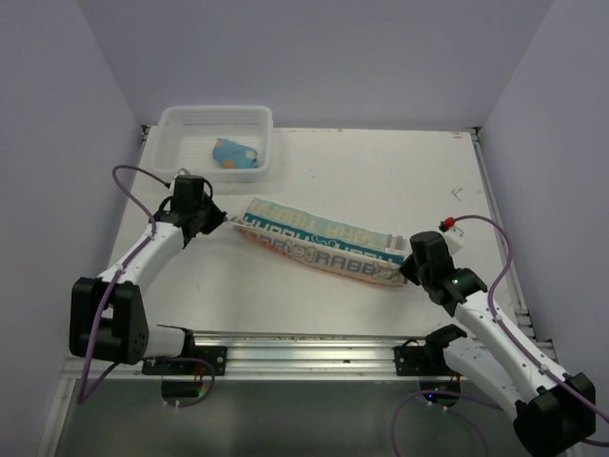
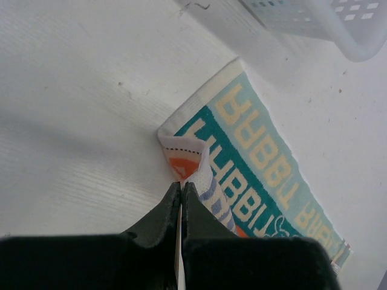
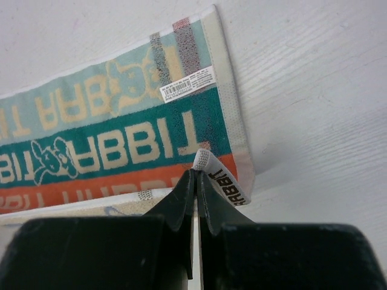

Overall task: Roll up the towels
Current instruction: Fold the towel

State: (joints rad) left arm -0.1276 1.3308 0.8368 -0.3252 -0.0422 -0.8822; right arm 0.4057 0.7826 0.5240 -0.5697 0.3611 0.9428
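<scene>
The basket [image 2: 314, 18] runs off the top edge in the left wrist view, and the label [image 3: 187, 83] on the cream towel [image 3: 121, 145] is too tiny to read.

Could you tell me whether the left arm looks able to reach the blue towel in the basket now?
Probably not yet: the left hand is shut on a corner of the RABBIT towel. The blue towel lies uncovered in the open basket nearby.

White flat tabletop [image 1: 381, 171], faintly grained, marked with small dark specks. White slatted plastic basket [image 1: 217, 112] standing at far left corner. Long cream cloth towel with teal and orange RABBIT lettering [image 1: 319, 243] lying folded lengthwise, diagonally across middle, apart from basket; one corner at each end lifted off surface.
</scene>
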